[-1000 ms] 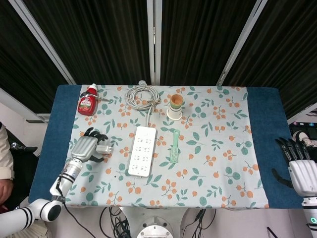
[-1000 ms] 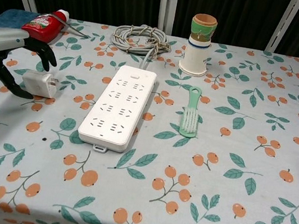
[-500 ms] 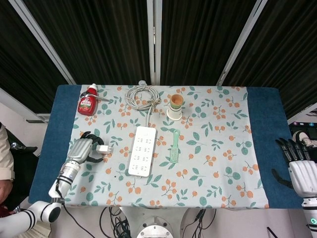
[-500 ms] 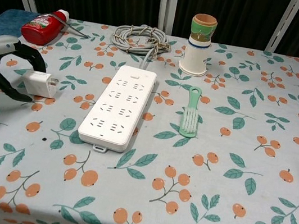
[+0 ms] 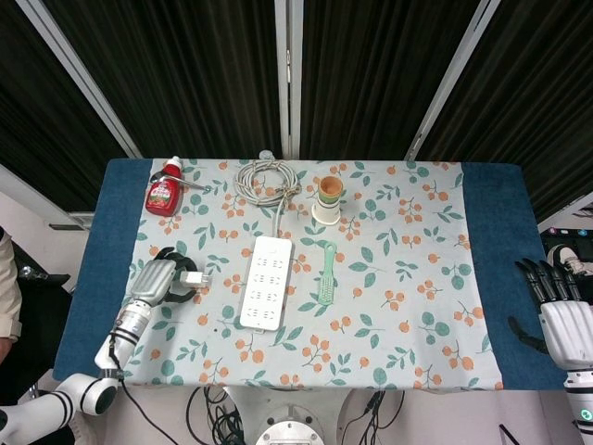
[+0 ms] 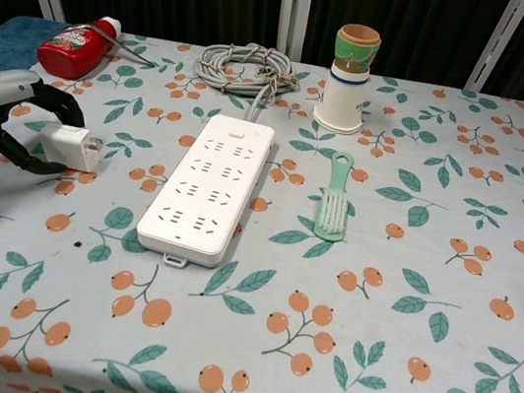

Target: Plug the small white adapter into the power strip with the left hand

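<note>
Cloth with a flower print [image 6: 404, 309] covered the surface. Power strip [image 5: 266, 282] lay in the middle. Left robot hand [image 5: 157, 281] held the small white adapter [image 6: 68, 147] just left of it. Right robot hand [image 5: 556, 306] stayed out wide, fingers spread, holding nothing.

A cloth-covered table before dark pleated curtains.

The rectangular table [image 5: 496, 232] has a dark blue top, bare at its left and right edges, and a white cloth printed with orange berries and green leaves [image 5: 408, 306] spread over its middle. Behind its far edge hang black pleated curtains [image 5: 371, 65] crossed by pale metal frame bars [image 5: 289, 74]. The light is even and soft.
</note>
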Motion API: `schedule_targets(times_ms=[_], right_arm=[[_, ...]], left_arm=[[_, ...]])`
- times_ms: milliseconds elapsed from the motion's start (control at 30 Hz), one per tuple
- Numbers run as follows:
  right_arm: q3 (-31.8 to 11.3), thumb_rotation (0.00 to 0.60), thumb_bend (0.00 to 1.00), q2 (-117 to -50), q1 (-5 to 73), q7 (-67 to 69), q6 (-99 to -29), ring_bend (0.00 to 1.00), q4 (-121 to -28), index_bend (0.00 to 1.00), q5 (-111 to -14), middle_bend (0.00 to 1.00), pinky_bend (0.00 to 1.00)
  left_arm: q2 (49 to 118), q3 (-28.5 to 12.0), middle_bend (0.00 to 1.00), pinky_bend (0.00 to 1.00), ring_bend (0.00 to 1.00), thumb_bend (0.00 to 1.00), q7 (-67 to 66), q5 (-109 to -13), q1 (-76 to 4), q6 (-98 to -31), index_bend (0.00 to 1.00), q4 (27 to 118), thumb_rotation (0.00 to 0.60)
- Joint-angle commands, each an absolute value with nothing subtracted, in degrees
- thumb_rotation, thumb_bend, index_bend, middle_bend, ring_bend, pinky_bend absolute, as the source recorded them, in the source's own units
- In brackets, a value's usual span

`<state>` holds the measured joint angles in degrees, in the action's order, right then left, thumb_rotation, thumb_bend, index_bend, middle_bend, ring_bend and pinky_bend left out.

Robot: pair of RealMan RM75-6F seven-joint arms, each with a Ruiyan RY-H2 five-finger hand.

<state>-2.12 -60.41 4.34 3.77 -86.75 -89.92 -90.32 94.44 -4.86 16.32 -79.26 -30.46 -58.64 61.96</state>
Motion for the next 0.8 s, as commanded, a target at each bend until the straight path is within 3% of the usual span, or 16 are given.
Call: schedule_targets(times_ms=[33, 267, 533, 800], right_arm=[[-2.14, 0.6, 0.22, -60.36, 4.29, 3.66, -86.79, 0.0, -90.03, 0.0, -90.28, 0.07, 0.0], [-2.16, 0.6, 0.23, -60.11, 4.09, 3.2, -87.01, 0.0, -90.48, 0.0, -90.24, 0.07, 0.0], [-2.01, 0.6, 0.23, -60.28, 3.8, 3.42, -87.29, 0.0, -90.28, 0.0, -90.4, 0.07, 0.0], [-2.0, 0.6, 0.23, -60.66, 3.79, 3.87, -87.19, 0.0, -89.74, 0.0, -90.38, 0.07, 0.0]], left_arm=[[95.23, -5.21, 0.45, 0.12, 0.26, 0.24, 17.04, -79.44, -30.49, -59.21, 0.45, 60.81, 0.6], [94.88, -5.44, 0.58, 0.15, 0.37, 0.31, 16.38, -80.54, -31.01, -60.12, 0.58, 58.95, 0.6], [82.9, -4.55, 0.59, 0.13, 0.37, 0.32, -2.22, -79.94, -33.92, -55.12, 0.6, 72.39, 0.6], [77.05, -5.15, 0.59, 0.09, 0.37, 0.32, -24.41, -67.44, -39.33, -45.06, 0.59, 84.84, 0.6]])
